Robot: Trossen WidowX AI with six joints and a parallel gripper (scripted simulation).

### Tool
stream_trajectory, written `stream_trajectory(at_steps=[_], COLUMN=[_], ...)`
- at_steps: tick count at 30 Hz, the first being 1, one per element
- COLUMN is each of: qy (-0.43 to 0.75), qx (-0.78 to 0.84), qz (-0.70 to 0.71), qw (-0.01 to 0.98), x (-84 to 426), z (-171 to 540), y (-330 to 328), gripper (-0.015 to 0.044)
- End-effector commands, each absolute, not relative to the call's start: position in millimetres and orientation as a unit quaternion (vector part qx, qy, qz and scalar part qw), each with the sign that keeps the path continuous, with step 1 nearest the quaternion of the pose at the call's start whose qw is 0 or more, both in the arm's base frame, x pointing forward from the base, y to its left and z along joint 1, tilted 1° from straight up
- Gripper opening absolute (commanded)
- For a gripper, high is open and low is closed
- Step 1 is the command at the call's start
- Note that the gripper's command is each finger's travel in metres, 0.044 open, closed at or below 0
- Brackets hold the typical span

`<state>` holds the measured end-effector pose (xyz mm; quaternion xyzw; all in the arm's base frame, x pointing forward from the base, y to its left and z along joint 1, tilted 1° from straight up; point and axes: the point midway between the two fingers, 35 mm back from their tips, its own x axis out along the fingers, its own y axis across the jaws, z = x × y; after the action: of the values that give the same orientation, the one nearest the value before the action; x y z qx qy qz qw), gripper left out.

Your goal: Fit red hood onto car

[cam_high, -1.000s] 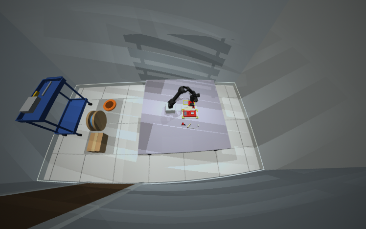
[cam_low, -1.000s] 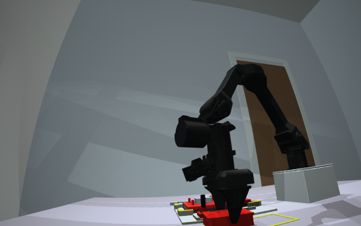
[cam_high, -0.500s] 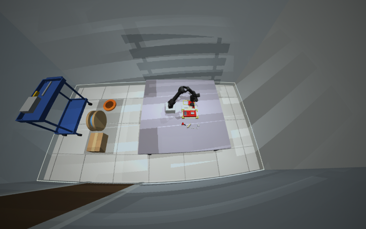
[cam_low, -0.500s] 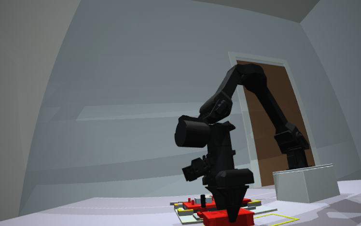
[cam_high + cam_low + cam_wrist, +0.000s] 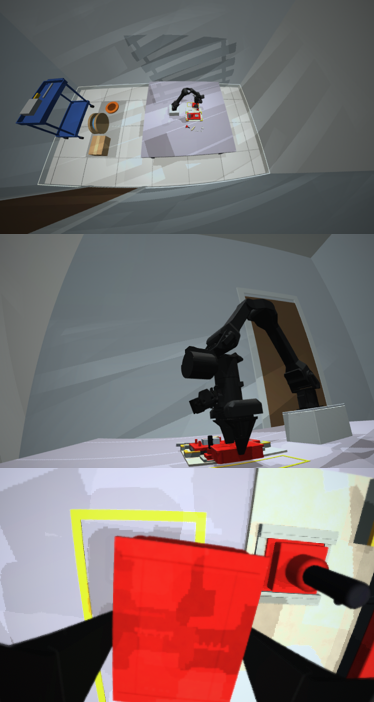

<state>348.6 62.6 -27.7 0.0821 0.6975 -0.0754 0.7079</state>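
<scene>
The hood is a red box-like shell with its flat roof up, level, beside the jig. My gripper is shut on the hood, one finger on each long side. Whether the hood touches the table cannot be told. The red chassis sits in the jig with yellow corners. The pale engine block is on its deck. Some pegs show upright beside it; others are hidden. The corner holes of the hood cannot be made out.
A small red block with an upright black post stands in a grey holder between hood and chassis. A yellow outline marks the table by the hood. A small red part and a cream piece lie beyond the jig.
</scene>
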Motion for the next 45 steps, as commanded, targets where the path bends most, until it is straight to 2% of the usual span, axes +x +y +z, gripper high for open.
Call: stream_trajectory(at_steps=[1,33,45], qy=[0.694,0.696,0.696], qx=[0.083,0.083,0.076], qz=[-0.074,-0.075,-0.07], qw=[0.711,0.71,0.711], x=[351,349,352], z=[-16,49,50], y=[63,62,20], gripper=[0.0,0.0,0.0])
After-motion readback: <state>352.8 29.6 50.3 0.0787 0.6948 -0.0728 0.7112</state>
